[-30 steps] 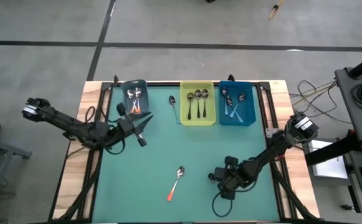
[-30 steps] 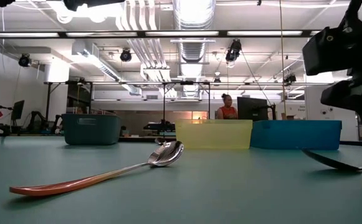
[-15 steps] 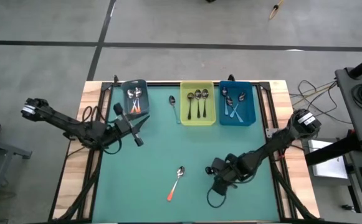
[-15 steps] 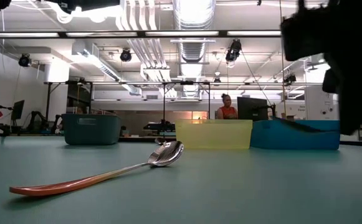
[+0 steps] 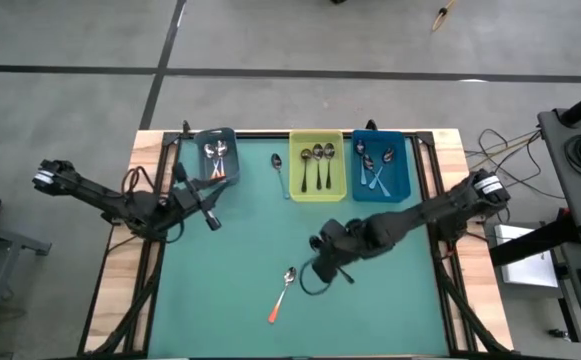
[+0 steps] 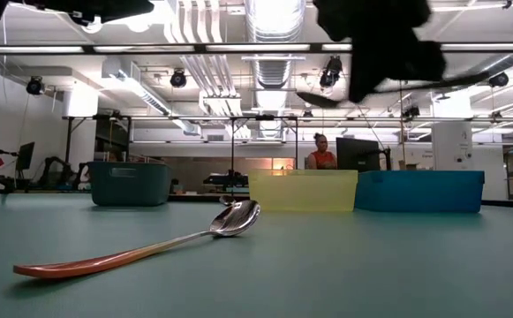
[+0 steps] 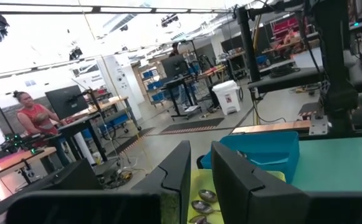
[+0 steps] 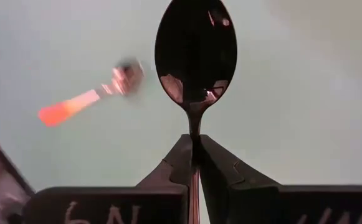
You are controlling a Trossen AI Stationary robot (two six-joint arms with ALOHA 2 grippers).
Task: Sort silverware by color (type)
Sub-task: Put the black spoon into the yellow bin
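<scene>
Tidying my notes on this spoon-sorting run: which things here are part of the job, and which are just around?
Part of the job:
- dark spoon in the right hand
- orange-handled spoon on the table
- lone spoon beside the yellow bin
- grey bin, blue bin

Just around:
- person in the room
- monitor

Robotics lab; workbenches (image 7: 93,118), ceiling ducts (image 6: 274,22)

A workshop hall with grey floor (image 5: 70,40), ceiling lights (image 6: 194,49), desks (image 7: 100,112), and a person (image 6: 320,152) at twelve o'clock.
</scene>
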